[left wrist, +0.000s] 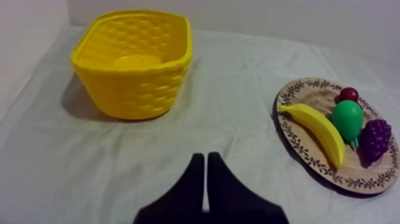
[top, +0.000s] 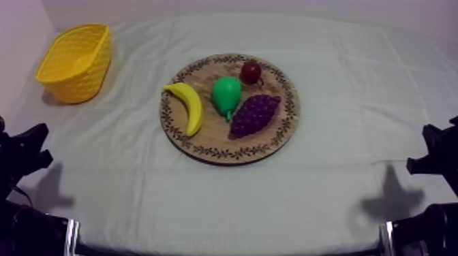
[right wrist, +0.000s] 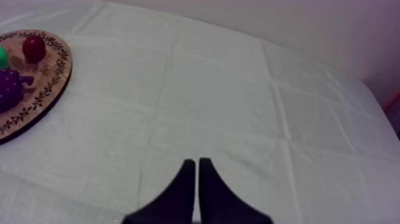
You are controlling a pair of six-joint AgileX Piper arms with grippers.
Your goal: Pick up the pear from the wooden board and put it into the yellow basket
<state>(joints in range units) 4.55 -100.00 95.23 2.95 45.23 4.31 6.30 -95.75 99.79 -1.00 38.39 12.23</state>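
Observation:
A green pear [top: 226, 95] lies in the middle of the round wooden board [top: 204, 143], between a banana [top: 187, 105] and a bunch of grapes [top: 254, 114]. The yellow basket [top: 75, 62] stands at the far left with nothing in it. My left gripper [left wrist: 206, 165] is shut on nothing, low at the left, with the basket [left wrist: 134, 62] ahead of it and the pear [left wrist: 347, 119] off to its side. My right gripper [right wrist: 197, 164] is shut on nothing over bare cloth, and the board's rim [right wrist: 50, 89] lies well off to its side.
A small red fruit [top: 251, 71] sits at the board's far edge. The left arm [top: 24, 153] and the right arm [top: 436, 153] rest low at the table's sides. Bare cloth surrounds the board. A wall runs behind the table.

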